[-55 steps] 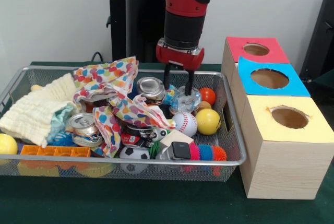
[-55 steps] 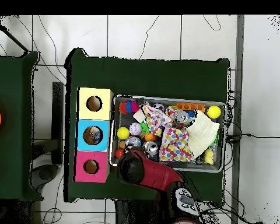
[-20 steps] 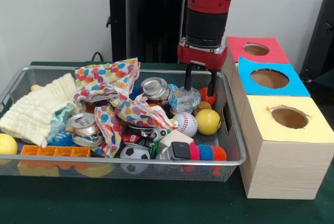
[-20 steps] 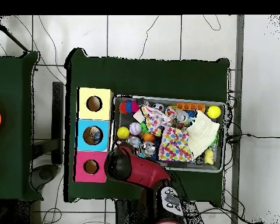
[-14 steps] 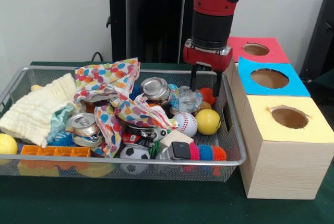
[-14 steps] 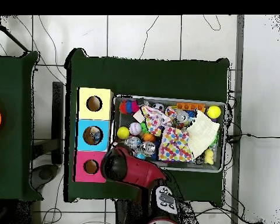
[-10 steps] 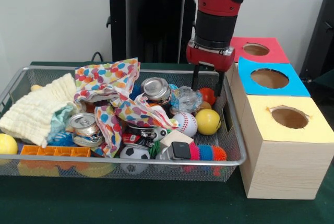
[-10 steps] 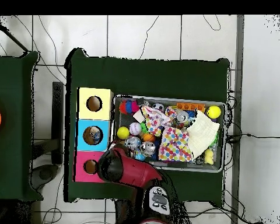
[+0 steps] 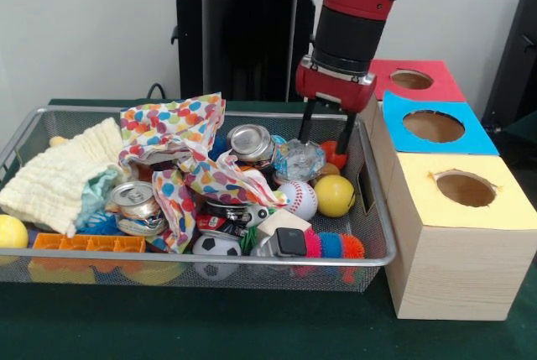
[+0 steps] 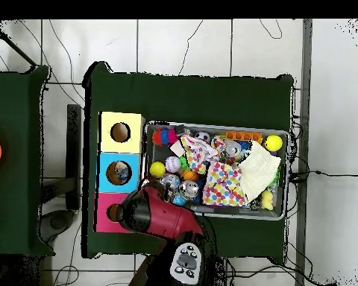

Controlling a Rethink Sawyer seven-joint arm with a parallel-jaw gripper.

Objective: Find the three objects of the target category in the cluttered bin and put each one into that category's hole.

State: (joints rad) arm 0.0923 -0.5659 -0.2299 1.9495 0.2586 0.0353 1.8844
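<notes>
A: Two fingers stood apart on the gripper, empty, above the bin's far right corner, by the red box.
B: Target?
A: Looked like search step. Crumpled clear bottle lay just below-left, touching the orange ball.
B: Next?
A: Probably descend, straddle one item, avoid the rim.

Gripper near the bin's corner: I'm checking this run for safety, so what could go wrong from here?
The gripper hangs open and empty over the orange ball, close to the bin rim and the red box; a sideways move might clip either. The crumpled plastic bottle lies loose beside it and could slip from the jaws.
</notes>
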